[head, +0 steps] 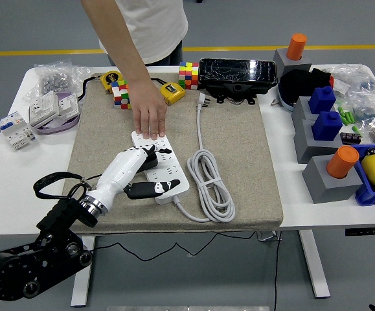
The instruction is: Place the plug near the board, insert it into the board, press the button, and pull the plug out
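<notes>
The white tabletop [19, 175] carries a big beige mat [239, 168], and everything I am working on lies on it. Clutter sits well apart from my job: coloured cubes [121, 94], a black tray [239, 74], and grey and blue blocks [323, 139] at the right.

My left arm reaches in from the lower left corner. My right arm is not in view.

A person stands at the far side, with 1 hand [149, 116] pressed flat on the far end of the white power strip [168, 170], which looks like steadying it for me. The strip's own cable lies coiled [210, 181] just beside it on the right.

My left hand [132, 170] lies over the middle of the strip. My fingers [149, 153] curl around a dark plug [153, 161], with the thumb stretched along the strip's near side. The plug sits right on the strip's face, but I cannot tell whether its pins are fully in or only resting at the holes.

As I judge it, bringing the plug to the strip is done and inserting it is in hand or just finishing. Pressing the button and pulling the plug out are both left.
</notes>
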`<state>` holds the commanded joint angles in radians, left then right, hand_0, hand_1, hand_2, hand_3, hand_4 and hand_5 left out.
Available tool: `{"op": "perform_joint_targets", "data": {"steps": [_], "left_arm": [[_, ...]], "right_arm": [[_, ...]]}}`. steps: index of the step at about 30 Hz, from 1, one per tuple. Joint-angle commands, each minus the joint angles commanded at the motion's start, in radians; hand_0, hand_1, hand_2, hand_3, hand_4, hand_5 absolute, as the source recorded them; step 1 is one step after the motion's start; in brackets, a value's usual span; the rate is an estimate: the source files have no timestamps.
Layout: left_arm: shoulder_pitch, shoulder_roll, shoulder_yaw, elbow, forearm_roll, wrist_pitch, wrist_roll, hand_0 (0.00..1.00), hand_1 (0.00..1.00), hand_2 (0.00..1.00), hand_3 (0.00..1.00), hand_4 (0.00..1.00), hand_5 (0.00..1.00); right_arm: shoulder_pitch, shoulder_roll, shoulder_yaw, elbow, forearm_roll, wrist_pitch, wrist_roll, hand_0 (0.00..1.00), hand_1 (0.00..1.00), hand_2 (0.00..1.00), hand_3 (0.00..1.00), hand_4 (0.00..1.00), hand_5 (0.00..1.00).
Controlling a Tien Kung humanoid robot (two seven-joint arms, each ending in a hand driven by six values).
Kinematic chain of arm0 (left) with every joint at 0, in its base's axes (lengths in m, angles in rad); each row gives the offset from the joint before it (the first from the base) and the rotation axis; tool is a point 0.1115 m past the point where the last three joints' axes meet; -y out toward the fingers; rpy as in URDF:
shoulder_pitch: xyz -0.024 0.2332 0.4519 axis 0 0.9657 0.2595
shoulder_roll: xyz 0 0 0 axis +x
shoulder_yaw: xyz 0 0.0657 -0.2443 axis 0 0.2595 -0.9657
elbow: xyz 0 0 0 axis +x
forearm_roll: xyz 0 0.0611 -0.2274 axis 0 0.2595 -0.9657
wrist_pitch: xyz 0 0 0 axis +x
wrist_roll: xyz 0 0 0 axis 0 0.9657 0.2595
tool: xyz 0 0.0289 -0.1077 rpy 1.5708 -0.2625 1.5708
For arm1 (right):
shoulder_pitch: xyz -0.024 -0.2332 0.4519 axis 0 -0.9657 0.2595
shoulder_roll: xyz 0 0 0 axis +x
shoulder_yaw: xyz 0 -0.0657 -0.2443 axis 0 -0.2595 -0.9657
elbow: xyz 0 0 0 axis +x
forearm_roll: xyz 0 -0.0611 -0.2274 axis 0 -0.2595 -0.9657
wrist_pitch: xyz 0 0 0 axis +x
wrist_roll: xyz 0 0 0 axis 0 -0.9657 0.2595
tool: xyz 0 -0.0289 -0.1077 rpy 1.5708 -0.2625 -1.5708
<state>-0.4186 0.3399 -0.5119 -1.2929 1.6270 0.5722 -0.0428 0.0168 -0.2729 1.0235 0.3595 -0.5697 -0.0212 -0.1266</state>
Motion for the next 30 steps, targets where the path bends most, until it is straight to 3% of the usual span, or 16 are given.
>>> {"op": "perform_joint_targets", "data": {"steps": [7, 8, 12, 13, 14, 19, 20, 25, 26, 30], "left_arm": [[0.034, 0.029, -0.040, -0.137, -0.061, -0.029, -0.038, 0.733, 0.781, 0.774, 0.733, 0.892, 0.590], [0.041, 0.035, -0.046, -0.167, -0.083, -0.043, -0.034, 0.429, 0.582, 0.630, 0.646, 0.854, 0.486], [0.056, 0.051, -0.063, -0.241, -0.109, -0.097, 0.010, 0.429, 0.582, 0.630, 0.646, 0.854, 0.486], [0.060, 0.055, -0.069, -0.264, -0.108, -0.123, 0.039, 0.429, 0.582, 0.630, 0.646, 0.854, 0.486], [0.063, 0.058, -0.073, -0.277, -0.103, -0.141, 0.060, 0.268, 0.390, 0.491, 0.610, 0.801, 0.334], [0.068, 0.068, -0.089, -0.334, -0.050, -0.247, 0.193, 0.268, 0.390, 0.491, 0.610, 0.801, 0.334], [0.067, 0.069, -0.091, -0.341, -0.038, -0.270, 0.224, 0.131, 0.141, 0.217, 0.658, 0.778, 0.283], [0.061, 0.066, -0.091, -0.359, 0.008, -0.379, 0.360, 0.131, 0.141, 0.217, 0.658, 0.778, 0.283], [0.060, 0.066, -0.091, -0.360, 0.013, -0.394, 0.379, 0.075, 0.081, 0.146, 0.883, 0.768, 0.275], [0.058, 0.065, -0.090, -0.359, 0.017, -0.439, 0.437, 0.075, 0.081, 0.146, 0.883, 0.768, 0.275]], "right_arm": [[-0.004, -0.001, -0.001, 0.000, 0.000, 0.001, -0.001, 0.582, 0.670, 0.684, 0.616, 0.980, 0.520], [-0.004, -0.001, -0.002, 0.000, 0.000, 0.001, -0.001, 0.580, 0.671, 0.684, 0.617, 0.980, 0.521], [-0.004, -0.003, -0.001, 0.001, -0.001, 0.000, -0.001, 0.580, 0.671, 0.684, 0.617, 0.980, 0.521], [-0.004, -0.003, 0.000, 0.001, -0.002, 0.000, -0.002, 0.580, 0.671, 0.684, 0.617, 0.980, 0.521], [-0.004, -0.003, 0.001, 0.001, -0.002, 0.000, -0.002, 0.582, 0.671, 0.684, 0.617, 0.980, 0.520], [-0.004, -0.003, 0.002, 0.003, -0.003, 0.000, -0.002, 0.582, 0.671, 0.684, 0.617, 0.980, 0.520], [-0.004, -0.003, 0.002, 0.003, -0.003, 0.000, -0.002, 0.578, 0.671, 0.684, 0.616, 0.980, 0.520], [-0.005, -0.004, -0.001, 0.002, -0.002, 0.000, -0.003, 0.578, 0.671, 0.684, 0.616, 0.980, 0.520], [-0.005, -0.004, -0.001, 0.002, -0.002, 0.000, -0.003, 0.580, 0.671, 0.684, 0.616, 0.980, 0.520], [-0.006, -0.005, -0.002, 0.003, -0.001, 0.000, -0.003, 0.580, 0.671, 0.684, 0.616, 0.980, 0.520]]}}
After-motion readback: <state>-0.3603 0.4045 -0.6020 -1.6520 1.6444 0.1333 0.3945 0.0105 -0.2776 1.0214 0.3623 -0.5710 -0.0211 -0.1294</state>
